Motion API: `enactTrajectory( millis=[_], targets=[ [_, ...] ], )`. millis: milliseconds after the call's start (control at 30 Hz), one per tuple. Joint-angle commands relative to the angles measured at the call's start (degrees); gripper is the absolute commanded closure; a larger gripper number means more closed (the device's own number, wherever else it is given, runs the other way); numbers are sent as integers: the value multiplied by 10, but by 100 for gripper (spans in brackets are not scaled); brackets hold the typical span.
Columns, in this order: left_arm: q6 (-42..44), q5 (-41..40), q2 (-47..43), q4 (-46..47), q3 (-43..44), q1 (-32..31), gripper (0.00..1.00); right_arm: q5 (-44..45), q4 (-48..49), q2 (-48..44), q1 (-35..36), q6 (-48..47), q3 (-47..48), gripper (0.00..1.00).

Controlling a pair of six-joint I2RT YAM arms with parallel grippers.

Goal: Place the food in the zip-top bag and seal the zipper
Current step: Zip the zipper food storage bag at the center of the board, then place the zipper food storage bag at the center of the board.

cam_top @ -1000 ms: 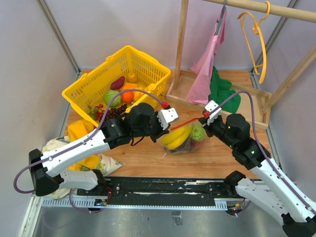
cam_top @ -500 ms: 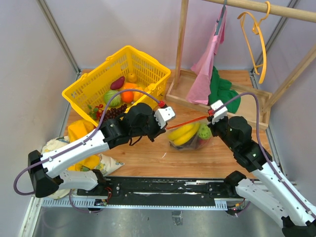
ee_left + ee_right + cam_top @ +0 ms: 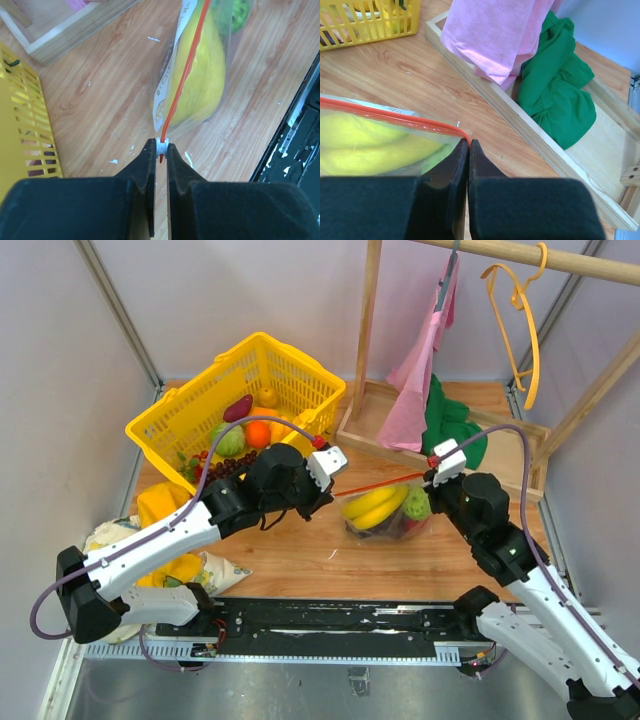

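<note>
The zip-top bag [image 3: 385, 515] hangs just above the table between my two grippers, with yellow bananas [image 3: 372, 506] and a green piece [image 3: 416, 504] inside. Its red zipper [image 3: 385, 484] is stretched taut between them. My left gripper [image 3: 334, 492] is shut on the white slider [image 3: 161, 144] at the strip's left end; the zipper [image 3: 187, 65] runs away from the jaws over the bananas [image 3: 200, 85]. My right gripper [image 3: 469, 141] is shut on the zipper's [image 3: 395, 117] right end at the bag's corner. More food stays in the yellow basket [image 3: 190, 400]: an orange [image 3: 258, 432], grapes [image 3: 225, 465].
A wooden rack base [image 3: 365, 438] behind the bag holds a green cloth [image 3: 450, 425]; a pink cloth [image 3: 425, 360] and an orange hanger [image 3: 525, 320] hang above. A yellow-patterned cloth bundle [image 3: 165, 510] lies at the left by my left arm.
The two grippers have drawn apart, the left going back-left and the right going right. The red strip is now longer and tauter, and the bag has shifted slightly right.
</note>
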Motion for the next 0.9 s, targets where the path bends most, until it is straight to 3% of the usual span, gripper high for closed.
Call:
enactTrajectory(
  millis=[0,233,533,667,867],
  targets=[
    [-23,-29,-7,-28,-12,17,100,41,28,13,-26,9,-10,100],
    [-45,-93,18,-6,14,21,100,1,74,51,-29,13,-1,100],
    [13,-153,38,73,90,59,100,-30,165,115,-46,-2,57,99],
    [23,-144,31,95,55,59,100,-54,172,114,-48,5,41,99],
    [-46,-61,-11,98,-49,59,100,-121,128,56,-48,59,-41,99]
  ],
)
